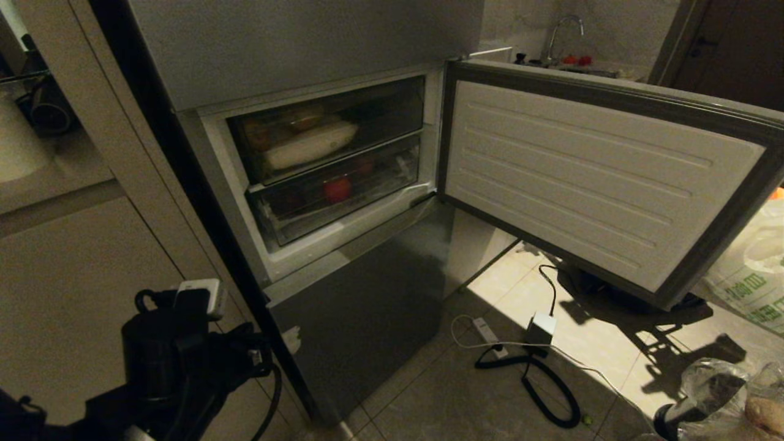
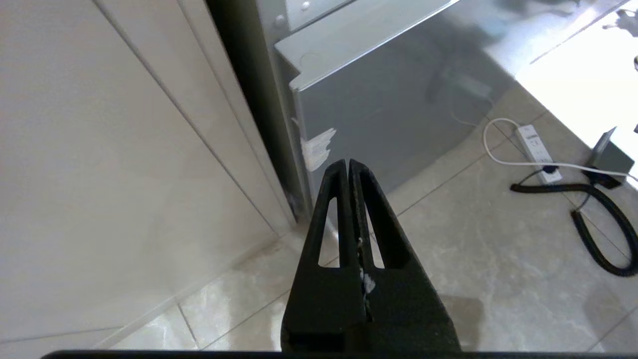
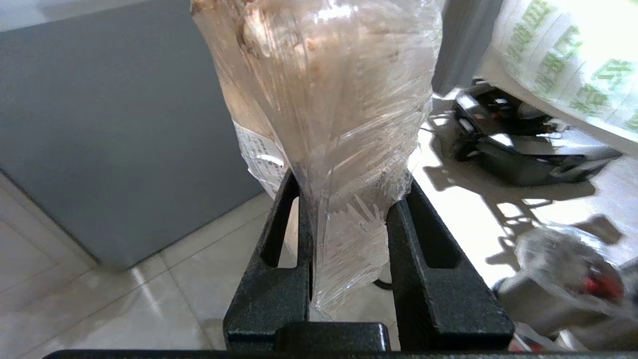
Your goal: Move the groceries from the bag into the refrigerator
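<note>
The refrigerator stands ahead with its middle door swung wide to the right. Two clear drawers inside hold food. My right gripper is shut on a clear-wrapped pack of pale beige lumps, low at the right near the floor; the pack shows at the head view's lower right corner. The white bag with green characters sits up off the floor beside the open door, also the bag in the right wrist view. My left gripper is shut and empty, low beside the fridge's lower left corner.
A white power strip, a white adapter and a black coiled cable lie on the tiled floor before the fridge. Pale cabinet panels close off the left. A clear wrapped item with red lies near the right gripper.
</note>
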Available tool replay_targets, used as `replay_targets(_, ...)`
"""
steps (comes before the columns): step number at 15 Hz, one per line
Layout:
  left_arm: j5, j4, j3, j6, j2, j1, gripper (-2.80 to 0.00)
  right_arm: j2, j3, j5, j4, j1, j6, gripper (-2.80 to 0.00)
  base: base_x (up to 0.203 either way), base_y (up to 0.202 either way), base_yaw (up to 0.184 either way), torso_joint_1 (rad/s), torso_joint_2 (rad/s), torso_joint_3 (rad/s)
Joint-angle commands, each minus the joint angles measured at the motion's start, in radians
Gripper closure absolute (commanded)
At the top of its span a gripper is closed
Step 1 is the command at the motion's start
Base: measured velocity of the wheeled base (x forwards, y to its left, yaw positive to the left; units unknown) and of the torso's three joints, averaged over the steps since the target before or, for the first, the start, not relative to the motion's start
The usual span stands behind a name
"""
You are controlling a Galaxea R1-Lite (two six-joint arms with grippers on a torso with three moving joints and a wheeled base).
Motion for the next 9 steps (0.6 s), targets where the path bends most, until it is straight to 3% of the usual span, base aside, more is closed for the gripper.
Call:
replay_targets(1, 0.004, -0.006, 0.001, -0.001, 0.000, 0.000, 0.00, 0.002, 0.000, 0.001, 0.001, 0.000, -0.001, 0.00, 0.000, -0.089, 0.049, 0.014, 0.01, -0.001)
replay_targets(9, 0.005, -0.006, 0.001, -0.001, 0.000, 0.000, 0.00, 0.002, 0.000, 0.001, 0.001, 0.000, -0.002, 0.00, 0.000, -0.087, 0.047, -0.002, 0.00, 0.003)
